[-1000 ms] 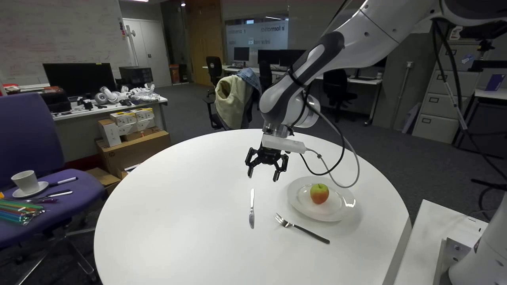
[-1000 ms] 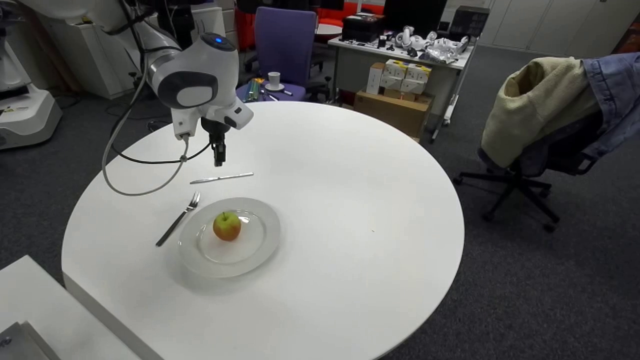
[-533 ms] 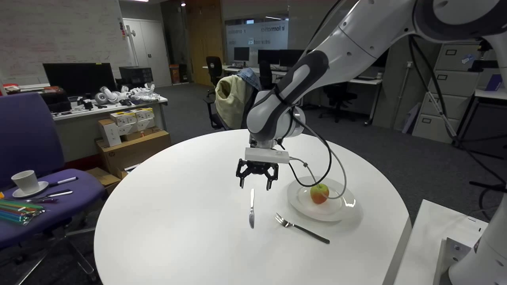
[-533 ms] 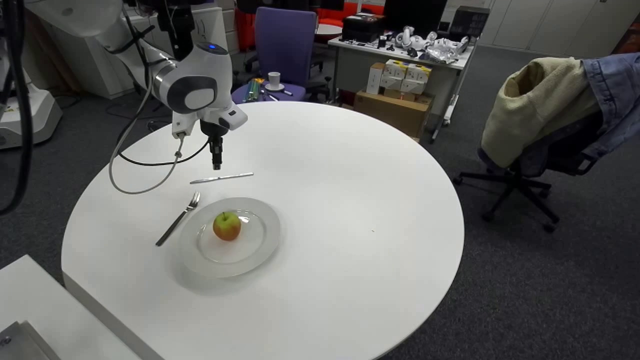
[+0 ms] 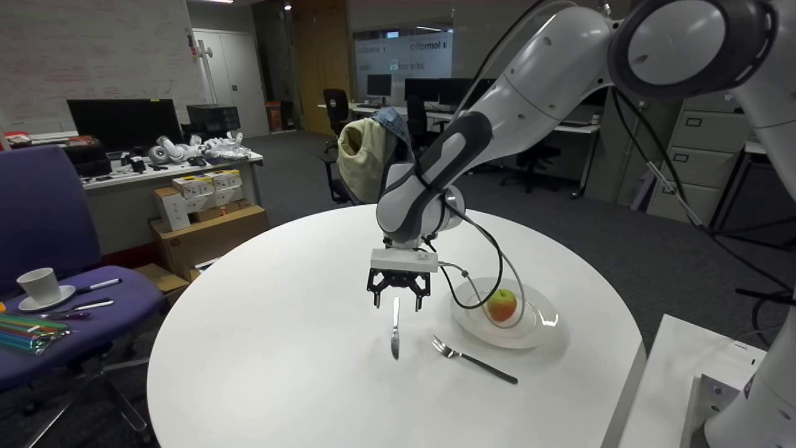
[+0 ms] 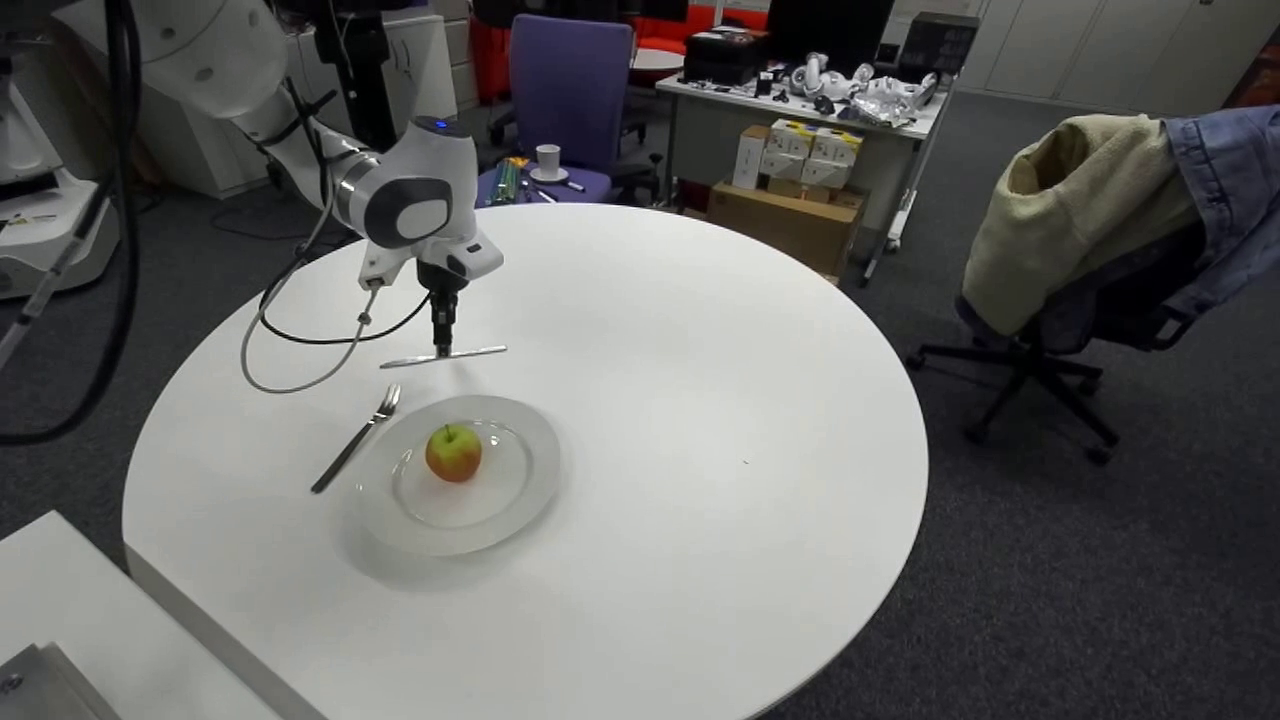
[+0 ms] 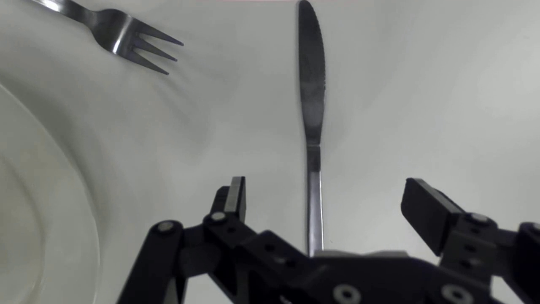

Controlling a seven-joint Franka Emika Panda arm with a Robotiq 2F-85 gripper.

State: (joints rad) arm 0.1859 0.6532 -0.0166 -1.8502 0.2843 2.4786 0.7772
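Gripper point(image 7: 323, 192): you have it spread wide with nothing pinched; in the wrist view one finger stands on each side of the knife point(image 7: 312, 80), neither touching it.
Knife: it lies flat on the white counter point(image 6: 720, 350), between and below your parted fingers point(image 7: 236, 196); the handle runs beneath the gripper's body and the blade points to the far side of the wrist view.
Handle: a touch left of the middle of your gap in the wrist view, running almost straight between the two finger faces.
Fingertip height: you appear close above the handle in both exterior views; there is a few centimetres' room over the counter.
Fork point(image 7: 116, 31): far left in the wrist view, tines toward the knife, apart from it and outside your fingers.
Plate point(image 7: 78, 236) and apple point(image 6: 454, 453): the plate's rim shows at the left of the wrist view, near the gripper but apart; the apple rests on the plate in both exterior views.
Knife approach: this looks like the step in hand, lining up over the handle, with the grip not yet made.
Handle grip: the next move seems to call for a slight shift to center the handle, then a straight descent before you bring the fingers together.
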